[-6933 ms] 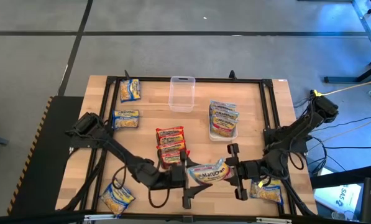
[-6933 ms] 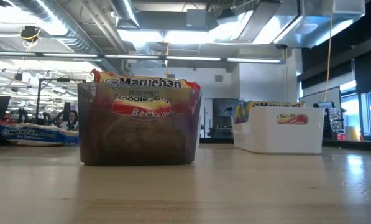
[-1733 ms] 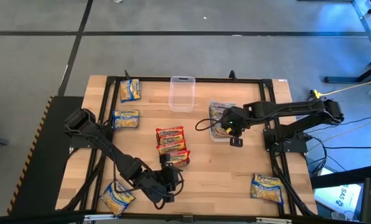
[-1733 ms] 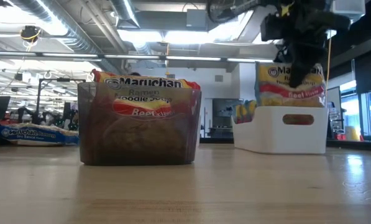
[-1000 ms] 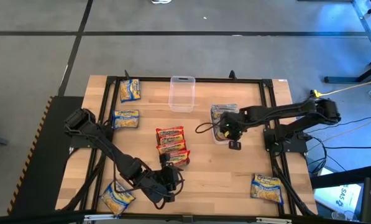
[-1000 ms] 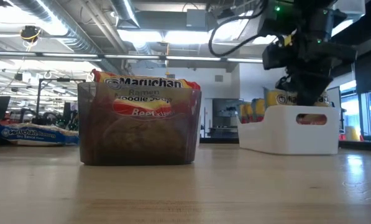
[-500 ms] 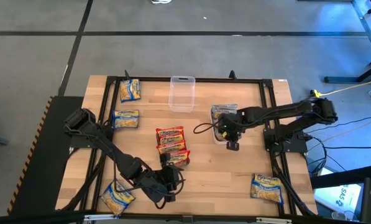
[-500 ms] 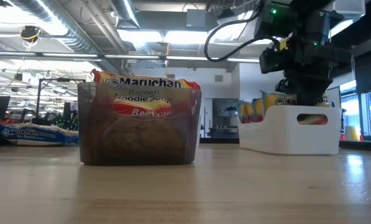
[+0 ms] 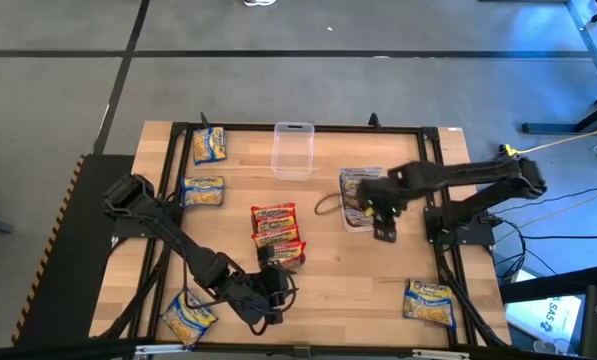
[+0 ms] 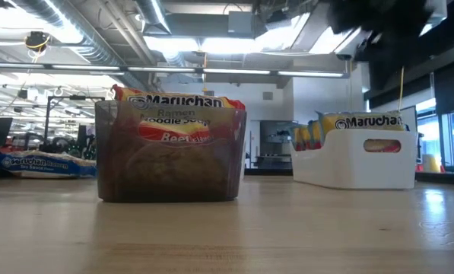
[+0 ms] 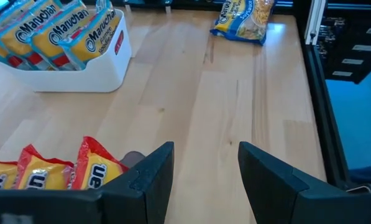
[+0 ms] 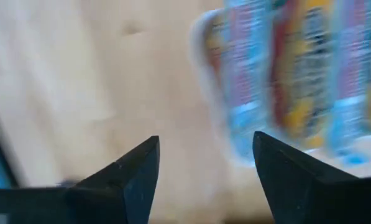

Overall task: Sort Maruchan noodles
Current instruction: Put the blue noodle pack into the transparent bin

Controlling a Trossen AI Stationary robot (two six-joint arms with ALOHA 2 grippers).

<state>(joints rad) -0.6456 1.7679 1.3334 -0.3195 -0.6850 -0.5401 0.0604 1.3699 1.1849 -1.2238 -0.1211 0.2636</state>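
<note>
High view: we note right hand (image 9: 385,226) beside white bin (image 9: 346,221) of packets (image 9: 357,190), four loose packets scattered on bench (image 9: 338,280).

Low view: packets stand upright; passing arm could topple them.

Wrist views: both hands spread, empty; left hand (image 11: 205,177) near red packets (image 11: 42,176), snag risk.

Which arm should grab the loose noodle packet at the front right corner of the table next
Right, probably. The right end effector is open and empty beside the white bin, on the same side as that packet. The left end effector sits farther off.
</note>
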